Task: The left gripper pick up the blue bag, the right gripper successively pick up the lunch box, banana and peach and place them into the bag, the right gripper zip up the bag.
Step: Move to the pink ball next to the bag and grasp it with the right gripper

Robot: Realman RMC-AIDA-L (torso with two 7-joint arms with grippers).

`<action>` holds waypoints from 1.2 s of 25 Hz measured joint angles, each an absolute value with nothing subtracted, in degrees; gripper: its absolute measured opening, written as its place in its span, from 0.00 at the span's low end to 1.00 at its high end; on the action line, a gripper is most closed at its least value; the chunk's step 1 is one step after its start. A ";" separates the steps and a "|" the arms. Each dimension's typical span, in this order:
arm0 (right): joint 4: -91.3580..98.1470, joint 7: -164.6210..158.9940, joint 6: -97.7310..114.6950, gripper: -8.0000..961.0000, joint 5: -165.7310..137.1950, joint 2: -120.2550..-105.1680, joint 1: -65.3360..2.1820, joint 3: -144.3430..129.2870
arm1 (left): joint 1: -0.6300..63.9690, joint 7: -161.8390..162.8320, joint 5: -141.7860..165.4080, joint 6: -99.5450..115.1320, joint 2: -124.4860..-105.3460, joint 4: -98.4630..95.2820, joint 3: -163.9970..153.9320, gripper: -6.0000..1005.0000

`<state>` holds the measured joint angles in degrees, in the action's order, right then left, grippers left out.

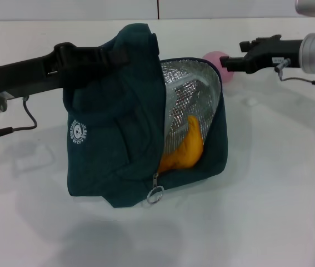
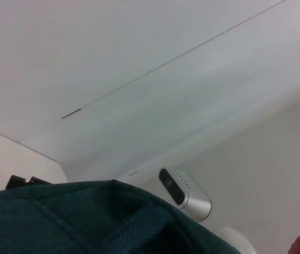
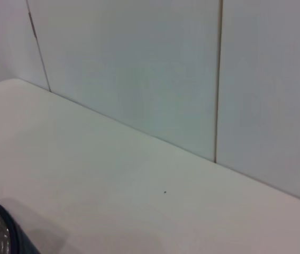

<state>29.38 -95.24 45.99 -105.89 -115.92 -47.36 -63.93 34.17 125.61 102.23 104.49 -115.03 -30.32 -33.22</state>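
From the head view we've got the left gripper (image 1: 99, 55) pinching the blue bag (image 1: 118, 133) up top, banana (image 1: 185, 147) inside. The right gripper (image 1: 229, 61) is open by the peach (image 1: 217, 58) beside the bag's open edge. Left wrist: bag fabric (image 2: 86, 219). Right wrist: bare table (image 3: 112, 180), loads of room.

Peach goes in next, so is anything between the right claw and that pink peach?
Nothing visible: the right gripper is right at the small round pink peach, beside the dark teal fabric bag, whose foil-lined mouth gapes toward them.
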 joint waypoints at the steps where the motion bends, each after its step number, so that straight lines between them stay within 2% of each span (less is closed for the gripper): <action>1: 28.12 -94.13 45.54 0.69 -104.78 -115.93 -47.67 -63.93 | 34.21 125.60 102.23 104.49 -115.04 -30.33 -33.22 0.05; 11: 19.44 -82.59 40.59 0.69 -93.60 -116.15 -49.51 -63.98 | 34.46 125.50 102.23 104.50 -115.21 -30.30 -33.23 0.05; 30: 15.69 -78.44 40.00 0.68 -90.05 -116.19 -50.18 -65.22 | 34.73 125.08 102.31 104.36 -115.31 -30.23 -33.22 0.05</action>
<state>15.69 -78.44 40.00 -90.05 -116.19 -50.18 -65.22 34.73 125.08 102.31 104.36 -115.31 -30.23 -33.22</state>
